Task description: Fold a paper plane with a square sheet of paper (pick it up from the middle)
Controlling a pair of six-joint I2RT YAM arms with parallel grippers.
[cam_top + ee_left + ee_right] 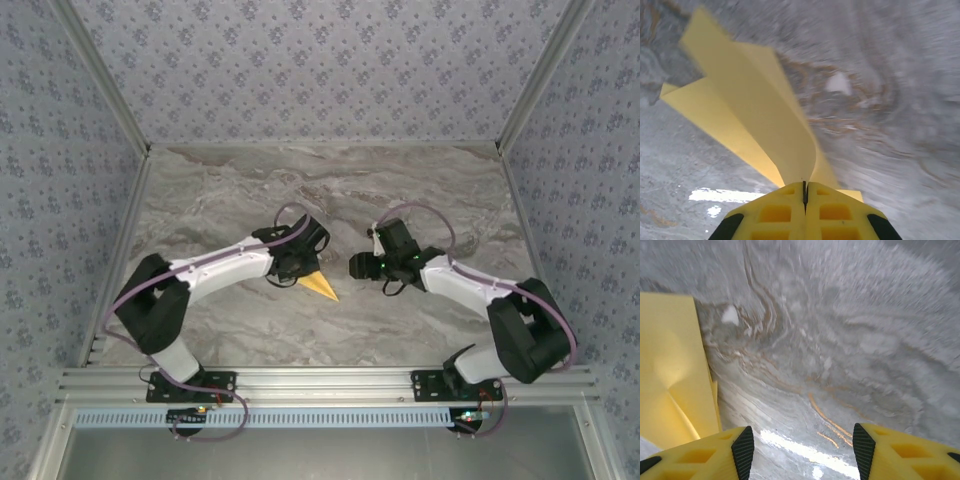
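My left end effector (pixel 804 192) is pressed together on the near edge of the mustard-yellow folded paper plane (pixel 755 120). Its two yellow fingers (pixel 775 212) meet with just a thin dark seam between them, and the paper rises out of that seam. From there the paper plane fans away from me in long creased flaps towards the upper left of the left wrist view, over the grey marble-patterned table (pixel 900 100). That view is blurred, so I cannot tell whether the far end rests on the table or hangs just above it.

From above, my left end effector (pixel 297 270) sits near the middle of the table (pixel 420 190). The paper plane (pixel 322 286) pokes out from under it as a small pointed triangle aimed to the lower right. My right end effector (pixel 360 267) is near, just right of that tip and apart from it. In the right wrist view its fingers (pixel 715 455) stand spread, with bare table between them. The yellow paper shows at the left edge, beside the finger on that side.
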